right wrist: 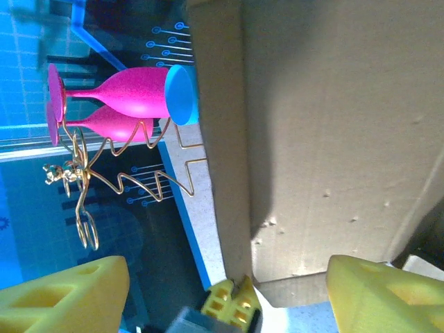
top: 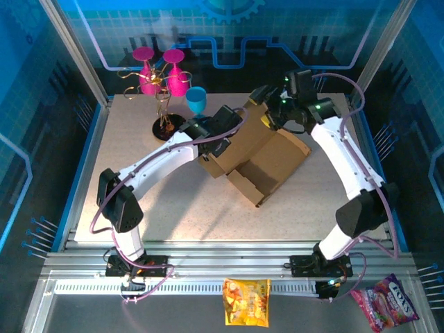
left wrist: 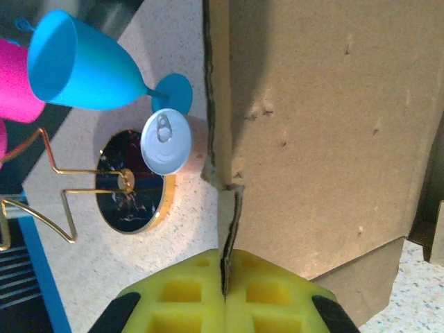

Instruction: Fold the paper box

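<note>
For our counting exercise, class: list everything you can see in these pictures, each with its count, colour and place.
paper box: one, brown, mid-table, partly folded
hung goblets: two, pink, on the rack
lone goblet: one, blue, right of the rack
wire rack: one, gold, far left of table
can: one, silver lid, by the rack base
centre snack bag: one, yellow, near edge
corner snack bag: one, pink, near right
table: one, speckled beige
left gripper: one, yellow, shut on box edge
right gripper: one, yellow, open astride box panel
</note>
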{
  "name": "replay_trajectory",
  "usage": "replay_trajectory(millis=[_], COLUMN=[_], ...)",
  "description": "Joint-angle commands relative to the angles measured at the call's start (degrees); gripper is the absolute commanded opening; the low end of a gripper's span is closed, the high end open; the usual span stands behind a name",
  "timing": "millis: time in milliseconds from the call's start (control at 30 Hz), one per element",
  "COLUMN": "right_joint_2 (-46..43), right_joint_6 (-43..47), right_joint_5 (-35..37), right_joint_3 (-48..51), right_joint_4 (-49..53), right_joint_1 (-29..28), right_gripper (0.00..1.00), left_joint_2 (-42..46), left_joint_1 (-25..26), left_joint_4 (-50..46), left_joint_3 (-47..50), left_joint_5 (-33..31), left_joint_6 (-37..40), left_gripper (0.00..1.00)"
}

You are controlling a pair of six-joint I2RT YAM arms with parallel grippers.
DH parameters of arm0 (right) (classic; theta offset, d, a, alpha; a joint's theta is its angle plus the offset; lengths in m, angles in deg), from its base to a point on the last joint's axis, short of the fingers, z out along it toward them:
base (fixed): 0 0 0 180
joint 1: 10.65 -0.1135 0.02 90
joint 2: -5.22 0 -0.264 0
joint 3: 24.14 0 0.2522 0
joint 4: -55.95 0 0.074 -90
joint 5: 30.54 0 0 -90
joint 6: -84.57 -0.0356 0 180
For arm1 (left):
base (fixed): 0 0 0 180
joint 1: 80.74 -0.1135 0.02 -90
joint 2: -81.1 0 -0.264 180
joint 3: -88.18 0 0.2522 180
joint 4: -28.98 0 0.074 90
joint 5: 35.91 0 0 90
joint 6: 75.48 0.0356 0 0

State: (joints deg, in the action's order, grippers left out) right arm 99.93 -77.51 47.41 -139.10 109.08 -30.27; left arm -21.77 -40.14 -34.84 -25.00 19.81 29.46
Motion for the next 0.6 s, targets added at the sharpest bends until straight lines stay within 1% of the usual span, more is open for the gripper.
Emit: replay_trajectory(millis=[0,67,200,267,333,367,467,500,567], right_joint_2=[4.5,6.6,8.9,9.5,9.6,9.5,9.0,8.5,7.6], right_joint_6=[-3.6,-4.2,-4.9,-5.3,-6.0,-6.5,-7.8,-8.1,-8.7], right_joint_5=[1.4,1.0,0.7,0.7,0.6,0.5,0.5,0.8,1.2], right_joint_3=[-2.7,-3.8,-4.2,-4.2,-3.0,-2.1,-0.3,0.5,1.9], right_joint_4=[-3.3,-3.4,-5.0,-4.7,-6.0,-6.8,-7.6,-8.2,-9.2], right_joint_1=[-1.4,-1.6,-1.6,-1.6,-1.6,-1.5,-1.6,-1.4,-1.3], right_gripper=[0.74,0.71,0.62,0.55,0.44,0.40,0.23,0.18,0.13], left_joint_2=[2.2,2.1,2.5,2.6,2.6,2.6,2.6,2.5,2.4], left_joint_1=[0.5,0.8,1.4,1.5,1.6,1.6,1.5,1.5,1.6], left_joint_4=[2.2,2.3,3.3,3.6,4.1,4.4,5.1,5.2,5.4], left_joint_3=[0.4,0.3,0.6,0.9,1.0,1.0,1.1,1.1,1.1], left_joint_5=[-3.1,-3.4,-3.9,-4.1,-4.3,-4.4,-4.6,-4.7,-4.7], left_joint_6=[4.6,5.3,7.1,7.7,8.5,8.8,9.6,9.8,9.9], left_gripper=[0.00,0.00,0.00,0.00,0.00,0.00,0.00,0.00,0.00])
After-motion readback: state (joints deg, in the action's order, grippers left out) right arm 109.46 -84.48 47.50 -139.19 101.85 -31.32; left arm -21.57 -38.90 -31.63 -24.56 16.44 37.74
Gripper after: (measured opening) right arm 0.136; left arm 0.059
